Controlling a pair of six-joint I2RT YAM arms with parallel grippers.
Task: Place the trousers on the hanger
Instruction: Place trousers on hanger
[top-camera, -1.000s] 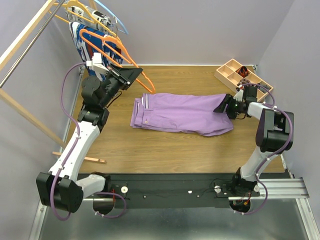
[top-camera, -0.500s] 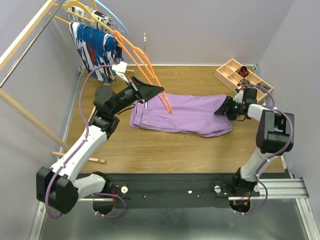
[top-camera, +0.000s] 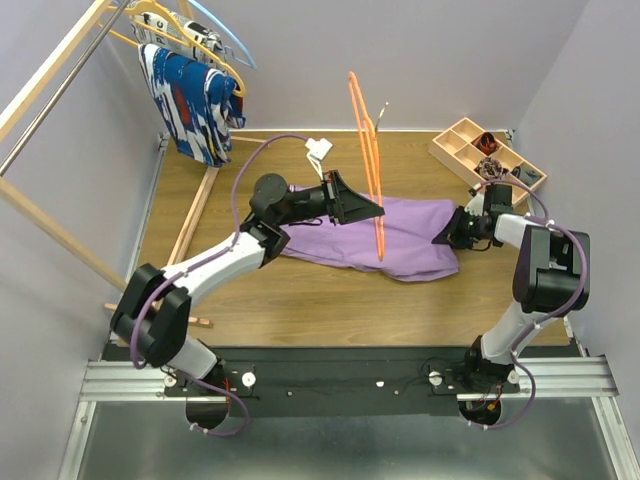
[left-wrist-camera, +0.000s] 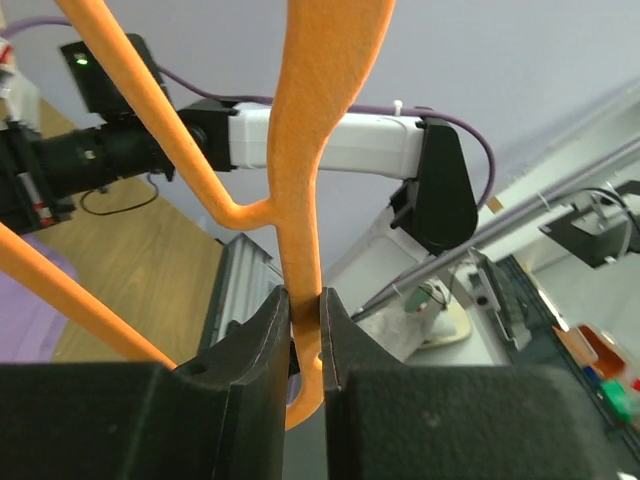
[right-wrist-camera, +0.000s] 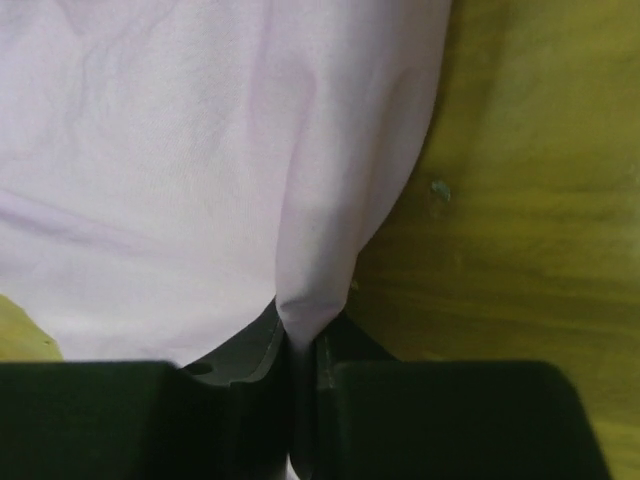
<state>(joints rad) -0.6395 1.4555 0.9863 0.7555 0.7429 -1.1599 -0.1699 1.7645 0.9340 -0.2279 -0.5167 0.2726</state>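
Observation:
The lilac trousers (top-camera: 405, 232) lie flat on the wooden table, and the left arm hides their waistband end. My left gripper (top-camera: 378, 209) is shut on the orange hanger (top-camera: 364, 130), which stands upright and edge-on above the trousers. In the left wrist view the jaws (left-wrist-camera: 305, 300) pinch the hanger (left-wrist-camera: 300, 150) near one end, away from the hook. My right gripper (top-camera: 447, 232) sits at the trousers' right end, low on the table. In the right wrist view it (right-wrist-camera: 303, 335) is shut on a fold of the trousers (right-wrist-camera: 200, 150).
A wooden compartment tray (top-camera: 487, 152) sits at the back right, close behind the right gripper. At the back left a wooden clothes rack (top-camera: 55, 95) carries a blue, white and red garment (top-camera: 190, 100) and pale hangers (top-camera: 190, 30). A thin wooden stick (top-camera: 190, 320) lies front left.
The left arm has swung right from the rack, carrying the hanger to above the trousers. The right gripper has shut on the trouser end, and the cloth there has bunched slightly.

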